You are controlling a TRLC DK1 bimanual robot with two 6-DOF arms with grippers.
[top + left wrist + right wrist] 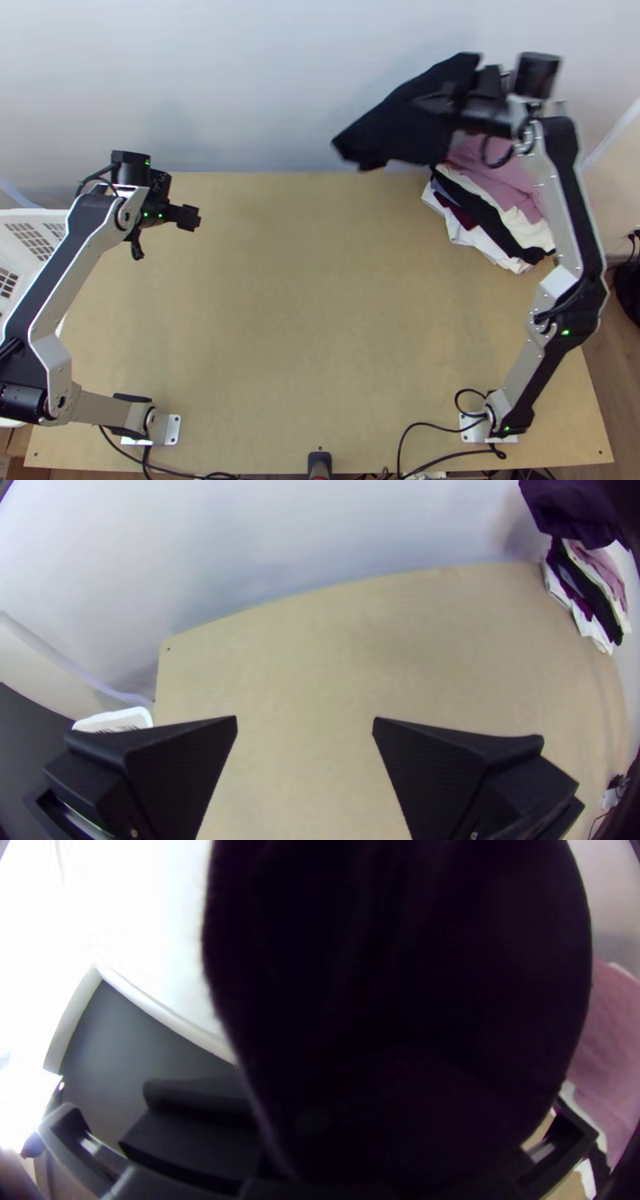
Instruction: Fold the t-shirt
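In the top view a black cloth, probably the t-shirt (400, 128), hangs bunched in the air above the table's far edge, right of the middle. My right gripper (454, 94) is shut on one end of it. In the right wrist view the dark cloth (407, 987) covers much of my right gripper (360, 1153). My left gripper (190, 218) stands open over the table's left part, well away from the cloth. The left wrist view has bare table between the fingers of my left gripper (305, 720), and the dark cloth (573, 510) far off.
A pile of clothes, pink (500, 180), white and black, lies at the table's far right, partly below the right arm. A white basket (28, 240) stands off the left edge. Bare wooden table (320, 304) stretches between the arms. Cables run along the near edge.
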